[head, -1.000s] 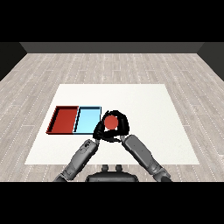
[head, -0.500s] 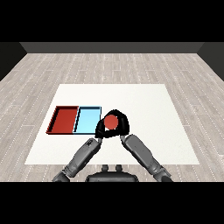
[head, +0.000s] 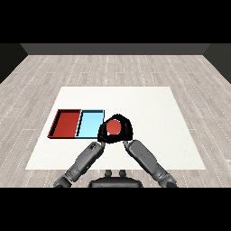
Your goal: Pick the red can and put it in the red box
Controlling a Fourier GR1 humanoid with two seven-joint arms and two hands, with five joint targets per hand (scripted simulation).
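the red can (head: 113, 127) sits in the right hand (head: 125, 131), whose black fingers curl round it so that only the red top shows. it looks held up over the white table (head: 149, 108), just beside the right edge of the light blue tray (head: 90, 124); whether it is lifted clear of the table cannot be told from this one view. the left hand (head: 103, 135) is tucked close against the can on its left side. its fingers blend into the dark shape of the other hand, so it cannot be told if they are open or closed.

past the blue tray, on the far left, lies the red tray (head: 66, 123). the two trays touch side by side, and both look to have nothing in them. the can is not in the red tray yet, so the step in hand looks like the handover to the left hand.

to do it well, the right hand should keep the can upright and pass it to the left hand, which should then carry it left, going all the way across the blue tray without stopping there. it should stay high enough to pass over the tray walls. the right hand should let go only when the left hand has a firm hold of the can. the left hand should grip the can and take it over.
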